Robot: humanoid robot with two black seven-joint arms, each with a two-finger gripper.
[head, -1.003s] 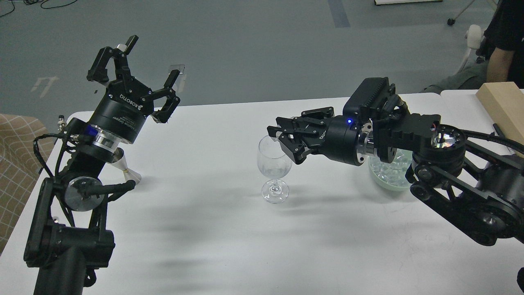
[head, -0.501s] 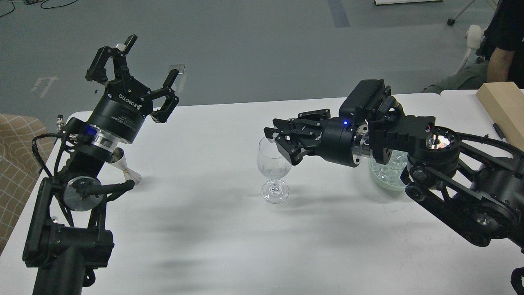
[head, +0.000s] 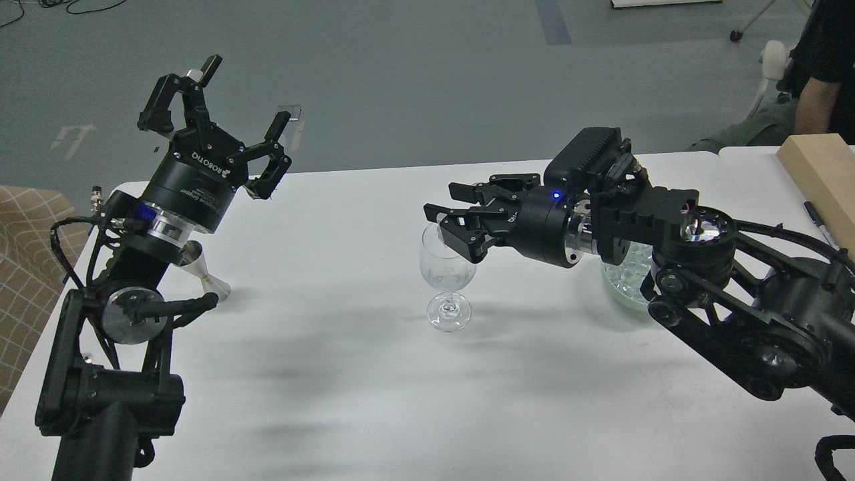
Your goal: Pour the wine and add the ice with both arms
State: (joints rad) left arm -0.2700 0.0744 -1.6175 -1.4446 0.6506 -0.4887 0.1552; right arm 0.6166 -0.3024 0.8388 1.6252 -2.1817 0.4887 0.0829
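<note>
A clear wine glass (head: 447,274) stands upright in the middle of the white table (head: 347,374). My right gripper (head: 437,224) reaches in from the right and hovers just over the glass's rim. Its fingers are opening around a small clear piece of ice that is hard to make out. The heap of ice (head: 631,270) lies in a pale green bowl (head: 618,294), mostly hidden behind my right arm. My left gripper (head: 230,110) is open and empty, raised high at the back left and far from the glass.
A small metal cone-shaped cup (head: 204,270) stands behind my left arm. A wooden block (head: 821,177) and a pen (head: 818,224) lie at the right edge. A person (head: 818,73) sits at the back right. A checked cloth (head: 27,267) lies left of the table.
My right gripper has moved slightly left over the glass's rim, with the arm following. My left arm has barely moved.
</note>
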